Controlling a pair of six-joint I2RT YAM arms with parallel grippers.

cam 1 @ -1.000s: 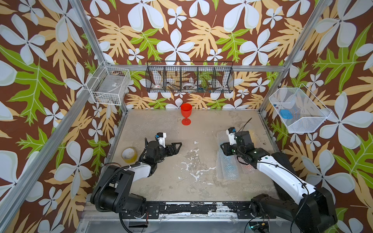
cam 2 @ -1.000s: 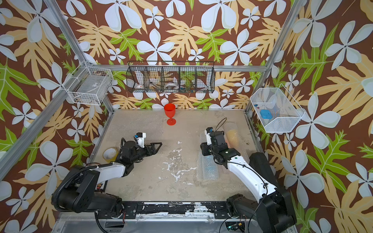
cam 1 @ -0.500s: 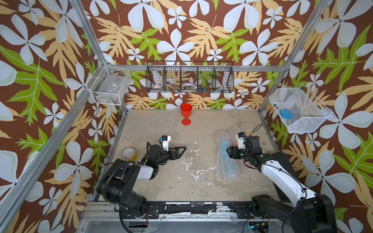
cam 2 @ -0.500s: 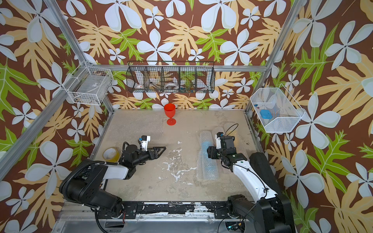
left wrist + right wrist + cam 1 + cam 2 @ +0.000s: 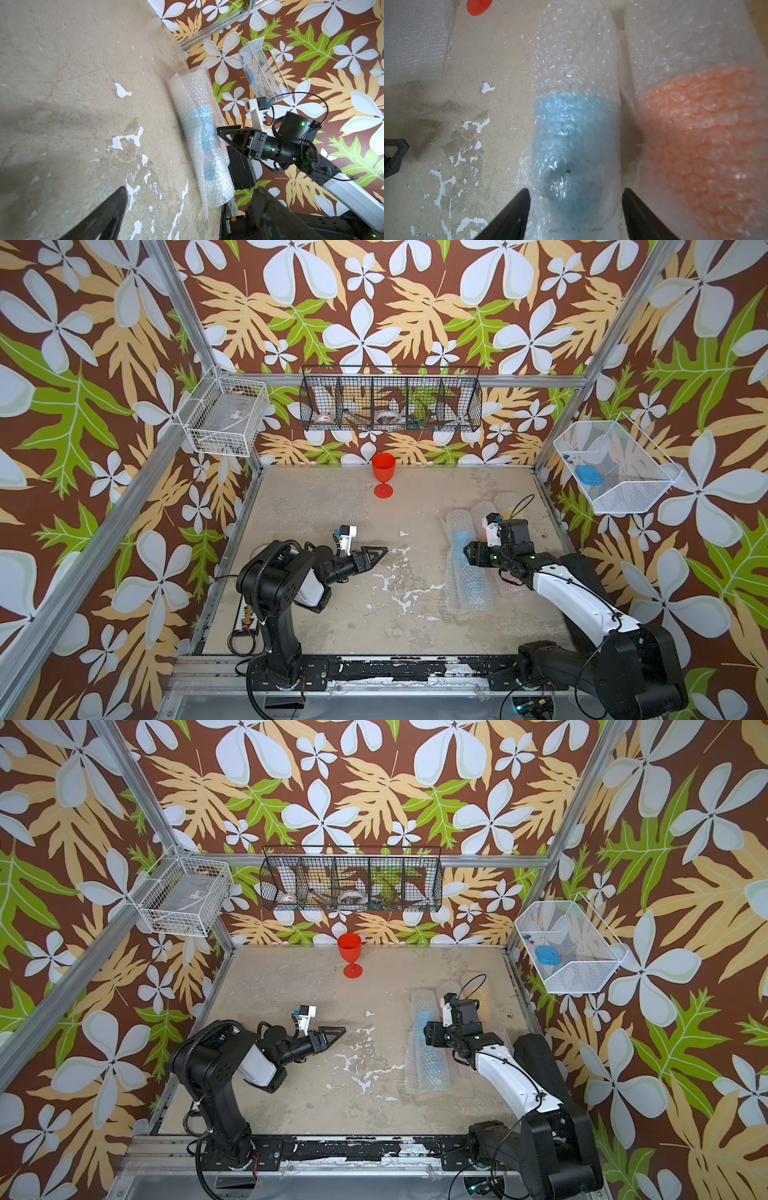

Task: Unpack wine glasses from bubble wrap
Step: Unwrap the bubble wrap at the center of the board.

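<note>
Left pincer (image 5: 377, 551): jaws wide apart, holding nothing, low over the bare middle of the table (image 5: 374, 626).
Right pincer (image 5: 473, 556): jaws spread, one on each side of a bubble-wrap roll (image 5: 467, 585); I cannot tell whether they touch it.
The blue glass (image 5: 571, 128) lies inside that roll, on the table's right side.
The orange glass (image 5: 695, 135) is in a second roll just beside it.
The red glass (image 5: 383, 475) is unwrapped and upright at the far edge.
A flat bubble-wrap sheet (image 5: 316, 502) lies to its left.

We see the red glass (image 5: 383, 475) standing up, bare. The blue glass (image 5: 571, 145) and orange glass (image 5: 702, 135) lie side by side, rolled in wrap (image 5: 577, 52).
</note>
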